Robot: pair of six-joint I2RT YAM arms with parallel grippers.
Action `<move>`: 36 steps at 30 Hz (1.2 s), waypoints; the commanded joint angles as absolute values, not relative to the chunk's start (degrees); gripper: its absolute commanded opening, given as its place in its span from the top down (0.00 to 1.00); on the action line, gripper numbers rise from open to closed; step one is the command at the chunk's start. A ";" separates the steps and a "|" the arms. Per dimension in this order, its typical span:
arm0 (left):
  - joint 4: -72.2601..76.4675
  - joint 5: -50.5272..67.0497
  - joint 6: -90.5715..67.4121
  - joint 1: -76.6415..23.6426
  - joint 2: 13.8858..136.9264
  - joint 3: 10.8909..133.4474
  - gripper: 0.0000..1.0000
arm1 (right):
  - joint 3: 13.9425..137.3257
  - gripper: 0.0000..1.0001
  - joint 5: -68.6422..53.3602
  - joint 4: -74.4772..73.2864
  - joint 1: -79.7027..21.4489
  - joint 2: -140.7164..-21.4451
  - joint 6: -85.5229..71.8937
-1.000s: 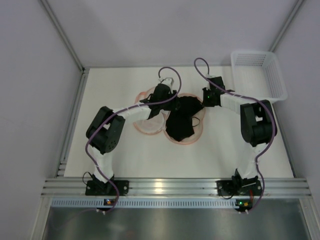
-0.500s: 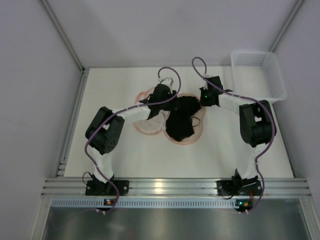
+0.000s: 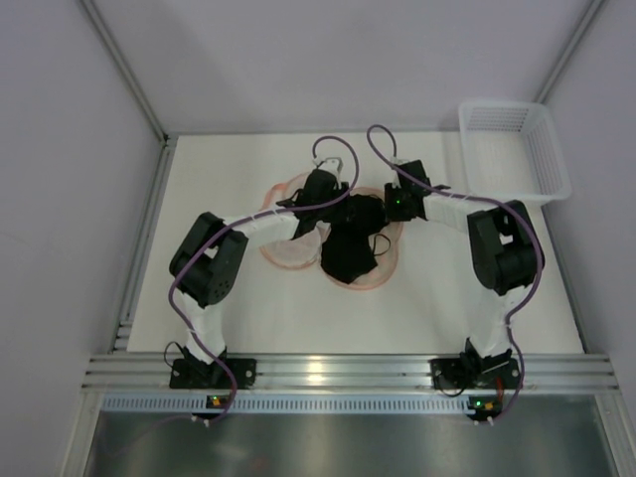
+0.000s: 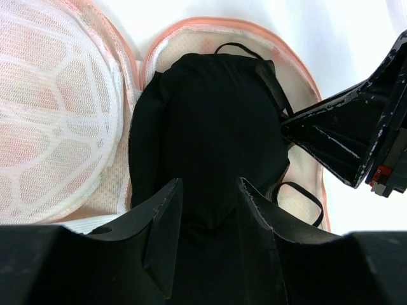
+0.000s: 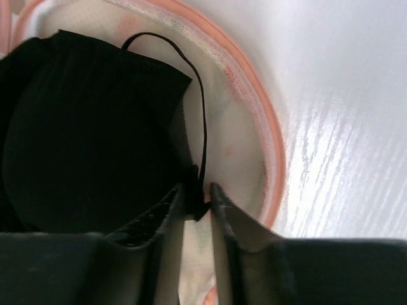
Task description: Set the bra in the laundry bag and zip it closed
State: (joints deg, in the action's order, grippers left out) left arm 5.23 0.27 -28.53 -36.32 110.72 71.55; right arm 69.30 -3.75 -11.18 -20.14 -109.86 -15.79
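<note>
The laundry bag (image 3: 283, 260) lies open flat as two round pale halves with a pink rim. The black bra (image 3: 350, 248) is heaped in its right half. My left gripper (image 3: 336, 209) reaches in at the bra's far edge. In the left wrist view its fingers (image 4: 166, 210) stand partly apart with the bra (image 4: 203, 114) bunched between them, and the empty mesh half (image 4: 51, 114) lies to the left. My right gripper (image 5: 196, 189) is nearly shut, pinching a black edge of the bra (image 5: 82, 140) where the thin strap (image 5: 202, 108) joins, just inside the bag's rim (image 5: 270, 133).
A white plastic mesh basket (image 3: 517, 144) stands at the back right corner of the table. Grey walls close in the left, back and right sides. The right arm's fingers (image 4: 343, 133) show at the right of the left wrist view, close to the left gripper.
The right arm has swung left, carrying the bra's edge inward. The bag and bra have slid slightly left with it. The left arm has barely moved.
</note>
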 commanded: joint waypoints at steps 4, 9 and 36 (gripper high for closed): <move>7.56 -0.79 -28.13 -36.39 106.35 71.02 0.56 | 71.89 0.54 -2.27 -13.18 -19.69 -105.92 -14.33; 7.56 -1.49 -27.69 -36.39 103.54 69.79 0.56 | 72.69 0.38 -3.69 -13.19 -19.51 -100.47 -14.24; 2.46 -5.98 -32.87 -36.65 111.44 69.96 0.61 | 58.45 0.46 -5.71 -11.34 -19.42 -89.12 -18.54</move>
